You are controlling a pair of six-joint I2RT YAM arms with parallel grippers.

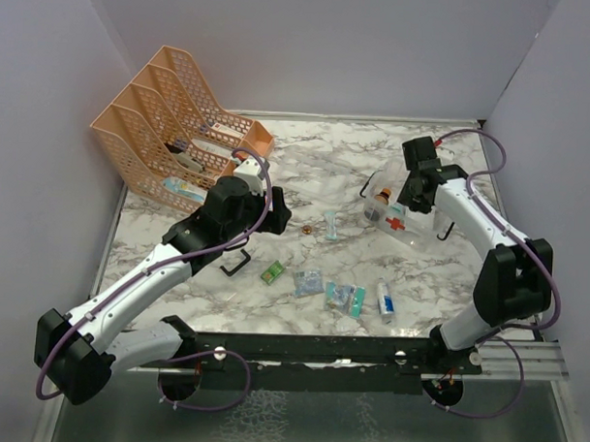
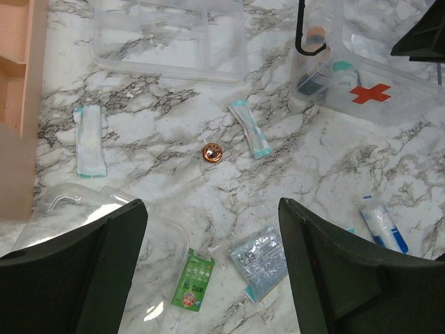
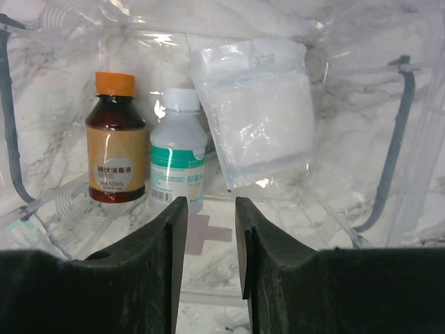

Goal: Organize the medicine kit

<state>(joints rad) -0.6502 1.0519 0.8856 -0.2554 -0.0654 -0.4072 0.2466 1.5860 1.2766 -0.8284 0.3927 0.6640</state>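
The clear medicine box with a red cross stands at the right of the table. My right gripper hangs over it, jaws a little apart and empty. In the box stand a brown bottle with an orange cap, a white bottle with a teal label and a clear gauze bag. My left gripper is open and empty, held above the table. Below it lie a green sachet, a silver packet, a copper disc and a teal-edged strip packet.
An orange file rack stands at the back left. A clear lid and a second strip packet lie on the marble. Teal packets, a white tube and a black handle lie near the front.
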